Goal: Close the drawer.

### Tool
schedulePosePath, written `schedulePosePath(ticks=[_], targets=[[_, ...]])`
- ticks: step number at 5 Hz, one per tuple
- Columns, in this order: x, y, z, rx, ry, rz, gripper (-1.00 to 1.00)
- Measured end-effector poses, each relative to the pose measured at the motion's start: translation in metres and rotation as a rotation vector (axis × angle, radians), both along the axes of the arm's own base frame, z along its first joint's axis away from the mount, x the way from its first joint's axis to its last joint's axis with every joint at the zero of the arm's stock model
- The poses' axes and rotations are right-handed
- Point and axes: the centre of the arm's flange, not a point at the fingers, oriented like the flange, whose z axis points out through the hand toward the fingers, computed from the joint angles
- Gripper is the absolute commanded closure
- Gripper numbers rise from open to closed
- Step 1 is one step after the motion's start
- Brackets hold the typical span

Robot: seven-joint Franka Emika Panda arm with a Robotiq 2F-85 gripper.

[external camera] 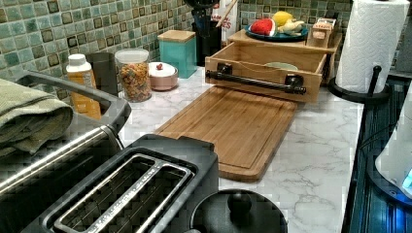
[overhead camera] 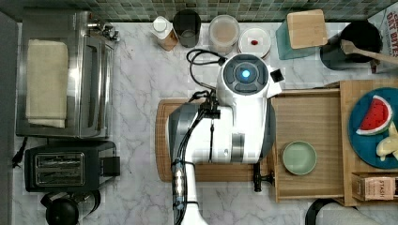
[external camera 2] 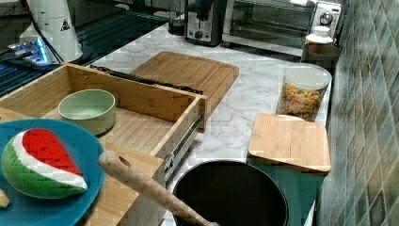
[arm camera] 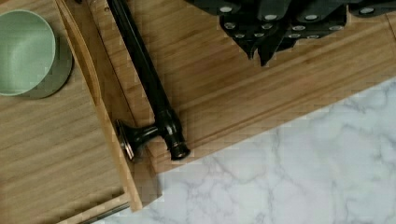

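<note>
The drawer (external camera 2: pixel 141 120) is pulled out with a green bowl (external camera 2: pixel 87 109) inside, and the jaws are nearly closed.

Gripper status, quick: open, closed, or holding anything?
Black gripper: above the bamboo cutting board, holding nothing; nearly closed.

My top view: arm (overhead camera: pixel 234 122) hides most of the drawer (overhead camera: pixel 307 140) handle. Wrist view crops the gripper (arm camera: pixel 280 18); its fingers are nearly closed.
</note>
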Motion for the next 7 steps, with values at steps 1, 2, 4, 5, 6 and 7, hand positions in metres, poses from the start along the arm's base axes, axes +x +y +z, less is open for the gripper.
schedulePosePath(ticks=[1, 2, 4, 5, 6, 7], targets=[[-0.012, 0.007, -0.015, 0.002, -0.014, 0.015, 1.0], [-0.022, 0.014, -0.036, -0.008, 0.01, 0.117, 1.0], [-0.048, 0.041, -0.081, 0.008, -0.01, 0.356, 1.0], [-0.057, 0.055, -0.091, -0.043, -0.076, 0.503, 1.0], [-0.074, 0.058, -0.101, -0.081, -0.032, 0.56, 1.0], [-0.08, 0.057, -0.115, -0.077, -0.025, 0.565, 1.0]])
